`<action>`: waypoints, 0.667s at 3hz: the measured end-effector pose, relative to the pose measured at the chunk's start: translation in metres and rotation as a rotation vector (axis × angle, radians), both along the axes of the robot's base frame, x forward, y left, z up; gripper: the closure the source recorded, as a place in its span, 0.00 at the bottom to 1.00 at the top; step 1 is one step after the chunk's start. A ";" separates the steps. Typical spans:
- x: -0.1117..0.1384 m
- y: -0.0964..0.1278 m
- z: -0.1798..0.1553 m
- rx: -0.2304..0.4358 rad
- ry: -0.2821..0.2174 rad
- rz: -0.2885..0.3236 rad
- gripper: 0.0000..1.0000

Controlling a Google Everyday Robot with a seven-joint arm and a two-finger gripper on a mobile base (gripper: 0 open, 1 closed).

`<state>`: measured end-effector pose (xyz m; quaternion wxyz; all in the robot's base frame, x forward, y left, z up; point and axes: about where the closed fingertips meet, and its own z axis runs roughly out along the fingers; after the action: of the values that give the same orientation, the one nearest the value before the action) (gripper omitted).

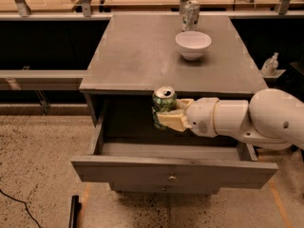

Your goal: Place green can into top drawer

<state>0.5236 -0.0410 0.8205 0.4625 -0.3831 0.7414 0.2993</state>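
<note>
You had the claw (164, 118) clamped on the green can (164, 102), its pale fingers (172, 120) wrapped round the lower half of the body. The can was upright, silver top and pull tab showing. It hung in the air just in front of the tabletop (142, 56) edge, its top about level with that edge, above the open cavity of the top drawer (142, 167). The arm reached in from the right, low across the drawer's right side.

The step in hand looked like the descent into the drawer, and the task seemed well along: drawer pulled out, can lifted and carried over it, only the lowering and release left. To do it well, you needed to bring the can straight down and keep it vertical, so that its base met the drawer floor flat rather than on an edge. The can looked to sit toward the back of the cavity, close under the tabletop lip. A small move toward the front panel would have given more room and kept the wrist off that lip.

You should have parted the claw only once the base was resting, since a light can dropped from height would likely tip and roll. On withdrawal, the forearm passed near the drawer's right wall, so lifting before pulling back would have been safer. The white bowl (193, 44) and the silver can (190, 15) stood well apart, at the far end of the tabletop, and posed no risk.
</note>
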 end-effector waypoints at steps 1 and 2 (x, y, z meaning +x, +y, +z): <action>0.013 0.016 -0.041 -0.003 -0.006 0.108 1.00; 0.032 0.027 -0.069 -0.018 -0.030 0.227 0.83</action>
<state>0.5556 -0.0141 0.7516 0.4333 -0.4730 0.6891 0.3372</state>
